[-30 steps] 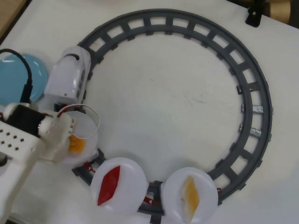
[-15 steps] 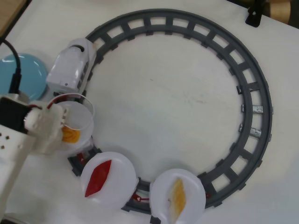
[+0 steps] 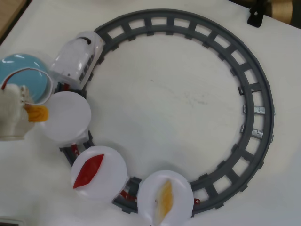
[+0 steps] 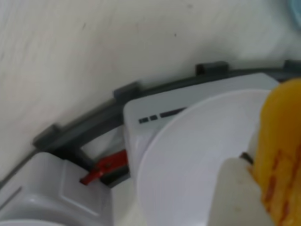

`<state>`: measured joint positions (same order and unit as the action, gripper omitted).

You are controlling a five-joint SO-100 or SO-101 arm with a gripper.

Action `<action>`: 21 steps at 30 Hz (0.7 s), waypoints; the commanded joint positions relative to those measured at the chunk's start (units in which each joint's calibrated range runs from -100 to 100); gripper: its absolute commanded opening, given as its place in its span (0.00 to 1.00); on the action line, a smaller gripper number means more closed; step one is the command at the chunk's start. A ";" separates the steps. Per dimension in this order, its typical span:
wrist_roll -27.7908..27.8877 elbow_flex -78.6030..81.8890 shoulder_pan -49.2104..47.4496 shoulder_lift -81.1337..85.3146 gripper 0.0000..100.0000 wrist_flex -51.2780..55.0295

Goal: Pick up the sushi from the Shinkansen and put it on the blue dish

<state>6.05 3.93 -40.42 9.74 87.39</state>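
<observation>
Gripper (image 3: 29, 112) has the sushi (image 3: 37, 113) pinched at the left edge of the overhead view; the jaws are closed onto it, with the yellow-orange piece sticking out toward the right past the white fingers. In the wrist view the sushi (image 4: 278, 155) fills the right side, one pale fingertip (image 4: 237, 188) against its near face, ridged orange lines visible low down. It hangs over the rim of the first white disc (image 3: 66, 117) behind the Shinkansen (image 3: 77, 59), looks clear of the disc surface, though height is hard to judge from these views. Key relation: the blue dish (image 3: 19, 68) lies directly up-frame of the gripper in the overhead view, just beside it, partly hidden under the gripper body and a red-white cable (image 3: 28, 70). The sushi's long axis runs roughly left-right there, so pointing away from the dish, not at it. My read is that the pick is done and the carry is short: shift up-frame and slightly left until the piece is over blue, then release. Risk: dropping early onto the disc or dish rim. The red piece (image 3: 88, 170) and the paler orange piece (image 3: 165, 199) sit on the other two discs, untouched.
</observation>
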 commanded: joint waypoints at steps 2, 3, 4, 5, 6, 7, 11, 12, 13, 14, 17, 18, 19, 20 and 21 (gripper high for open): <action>-0.30 -3.39 -3.16 -0.16 0.04 -2.94; -0.30 -3.66 -4.04 -1.07 0.04 -3.02; -0.30 -3.93 -4.83 -2.32 0.04 -3.28; -0.30 -4.48 -5.45 -3.73 0.04 -3.36; -0.30 -5.29 -5.97 -5.39 0.04 -3.36; -0.30 -6.37 -6.59 -7.05 0.04 -3.36; -0.30 -13.31 -8.00 -14.01 0.04 -3.36; -0.30 -15.39 -8.26 -15.67 0.04 -3.36; -0.30 -17.64 -8.53 -17.25 0.04 -3.02; -0.30 -19.89 -8.88 -18.91 0.04 -2.77; -0.30 -25.21 -9.67 -23.06 0.04 -2.68; -0.30 -26.75 -9.85 -24.38 0.04 -2.68; -0.30 -28.10 -9.94 -25.71 0.04 -2.68; -0.30 -29.36 -9.94 -26.96 0.04 -2.68; -0.30 -30.90 -9.94 -28.20 0.04 -2.77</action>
<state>6.05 -20.59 -50.14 -17.17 84.71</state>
